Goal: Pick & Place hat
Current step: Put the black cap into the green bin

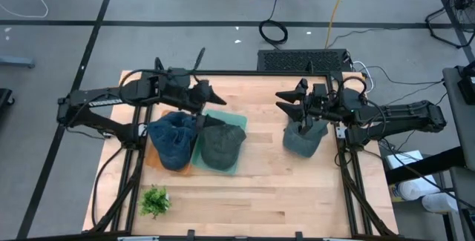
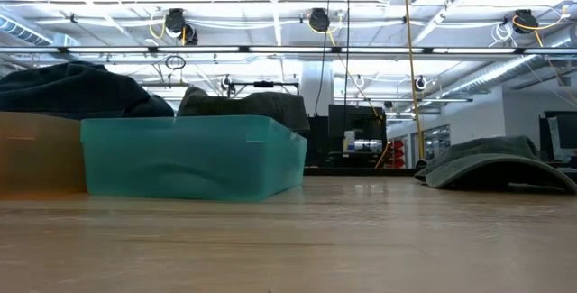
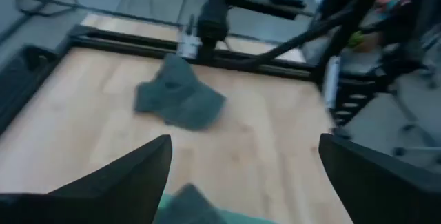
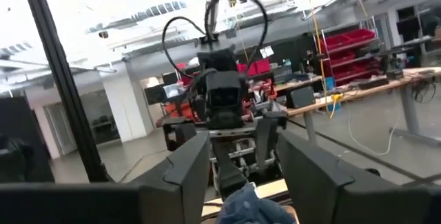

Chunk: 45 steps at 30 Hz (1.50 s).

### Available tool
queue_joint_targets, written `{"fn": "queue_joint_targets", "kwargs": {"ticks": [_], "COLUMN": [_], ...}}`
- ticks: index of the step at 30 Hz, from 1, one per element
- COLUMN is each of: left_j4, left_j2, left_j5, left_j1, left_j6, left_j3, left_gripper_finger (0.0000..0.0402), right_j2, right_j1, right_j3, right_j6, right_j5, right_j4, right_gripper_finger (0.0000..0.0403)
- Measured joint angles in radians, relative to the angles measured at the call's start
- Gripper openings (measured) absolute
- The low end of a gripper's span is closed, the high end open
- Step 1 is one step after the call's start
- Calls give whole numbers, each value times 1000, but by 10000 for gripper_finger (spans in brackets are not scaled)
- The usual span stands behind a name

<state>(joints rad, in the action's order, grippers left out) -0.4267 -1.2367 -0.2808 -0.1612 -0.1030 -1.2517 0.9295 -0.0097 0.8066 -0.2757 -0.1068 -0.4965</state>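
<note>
Above teal bin (image 1: 231, 116), left hand (image 1: 213, 93) open, empty; right hand (image 1: 288, 101) open above grey-green hat (image 1: 303, 142) on worktop (image 1: 260, 182).

Legible text: none. No lettering, label, brand, number or sign could be read on any item or surface in the four views.

Wooden table (image 1: 260, 189): bare planks between both grippers.
Small green plant (image 1: 154, 201): on table, well apart from left gripper (image 1: 211, 93), off toward near edge.
Black perforated panel (image 1: 303, 61): just past table's far edge, near right gripper (image 1: 286, 100).
Coiled black cable (image 1: 273, 30): on floor, farther out beyond panel.
Yellow cable (image 1: 338, 7): on floor, beyond right gripper.
</note>
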Motion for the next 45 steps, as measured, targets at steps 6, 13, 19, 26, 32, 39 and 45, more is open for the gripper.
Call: {"fn": "queue_joint_targets", "kwargs": {"ticks": [6, 13, 19, 26, 32, 39, 45], "left_j4": [152, 284, 334, 334, 332, 333, 333], "left_j2": [47, 125, 199, 261, 285, 303, 317], "left_j5": [-94, -132, -130, -130, -129, -129, -129], "left_j1": [7, 9, 9, 9, 9, 9, 9], "left_j6": [-126, -201, -228, -278, -313, -326, -326], "left_j3": [-2, 1, 0, 0, 0, 0, 0], "left_gripper_finger": [387, 377, 369, 378, 379, 379, 379], "right_j2": [0, 0, -16, -18, 1, 8, 39], "right_j1": [0, 0, -4, -4, -4, 4, 25], "right_j3": [0, 0, 48, 282, 457, 602, 717], "right_j6": [-6, -13, -11, 123, 210, 210, 191], "right_j5": [3, 3, 4, -3, -95, -193, -260], "right_j4": [-1, -126, -135, 257, 522, 775, 1032], "right_gripper_finger": [227, 316, 349, 350, 350, 350, 349]}}
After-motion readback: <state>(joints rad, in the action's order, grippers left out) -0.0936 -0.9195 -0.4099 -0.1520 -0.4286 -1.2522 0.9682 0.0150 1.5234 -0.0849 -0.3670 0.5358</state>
